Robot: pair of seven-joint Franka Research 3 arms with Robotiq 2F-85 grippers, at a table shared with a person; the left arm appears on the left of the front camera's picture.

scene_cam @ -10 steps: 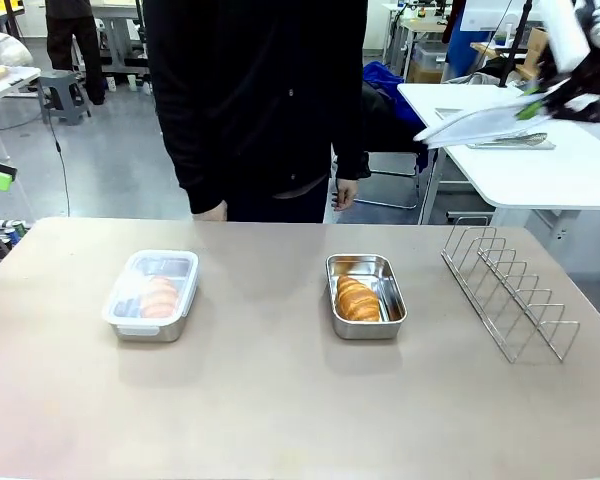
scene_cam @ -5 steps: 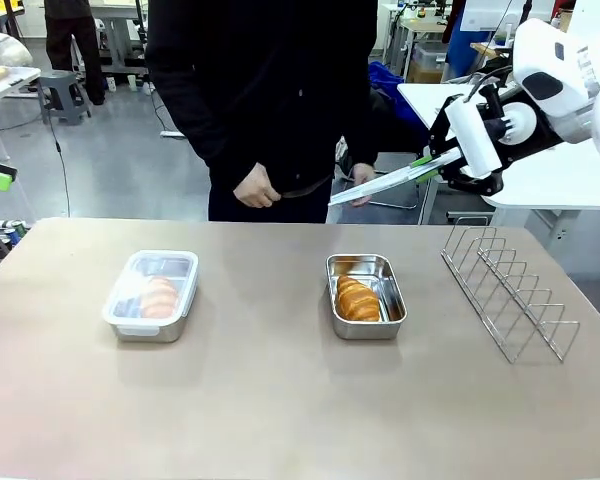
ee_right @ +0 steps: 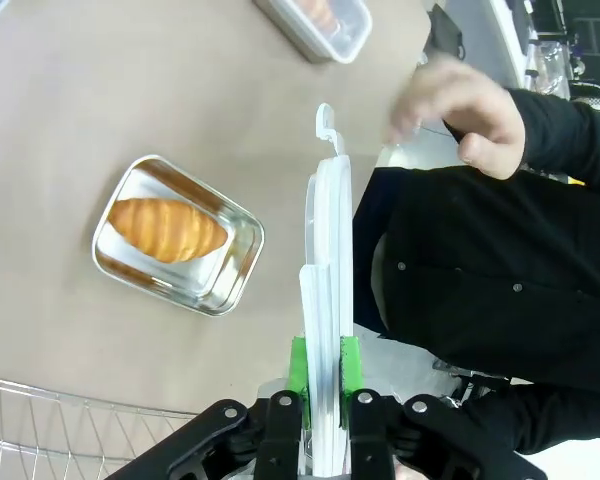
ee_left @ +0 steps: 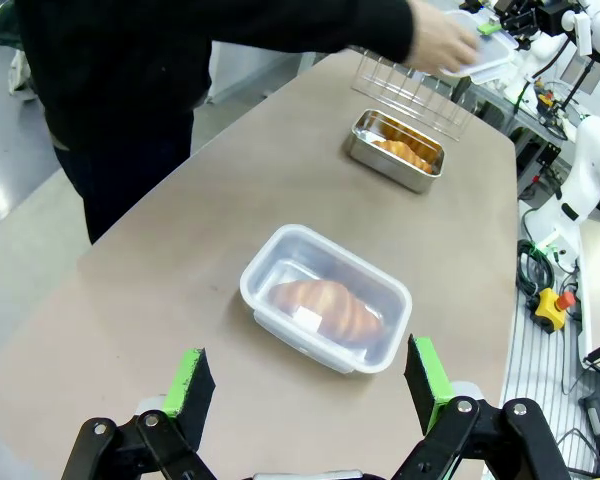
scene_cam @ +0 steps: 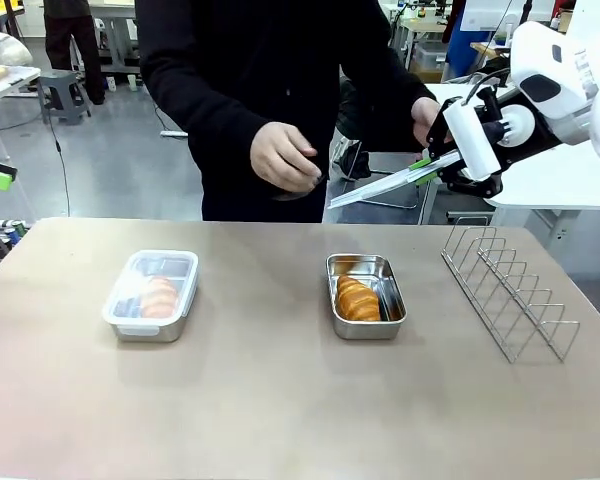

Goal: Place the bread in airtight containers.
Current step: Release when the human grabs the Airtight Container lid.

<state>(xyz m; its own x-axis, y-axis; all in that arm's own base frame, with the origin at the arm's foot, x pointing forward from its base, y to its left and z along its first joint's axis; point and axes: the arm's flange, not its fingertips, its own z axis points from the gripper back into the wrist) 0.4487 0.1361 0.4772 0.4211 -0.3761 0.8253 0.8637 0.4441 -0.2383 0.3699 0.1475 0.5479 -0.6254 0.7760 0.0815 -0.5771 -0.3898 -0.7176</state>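
Beige desk (scene_cam: 280, 400) carrying, from big to small: wire rack (scene_cam: 508, 290) at its right side, lidded pan (scene_cam: 152, 294) left of centre with a croissant (ee_left: 325, 308) sealed inside, open pan (scene_cam: 366, 295) near centre with a second croissant (scene_cam: 357, 299) lying bare in it. Above the far right edge, right end effector (scene_cam: 427, 166) clamped on a clear lid (scene_cam: 385, 184), held edge-on toward a person's hands (scene_cam: 285, 157). Left end effector (ee_left: 305, 385) spread wide, gripping nothing, off to the left of the lidded pan.
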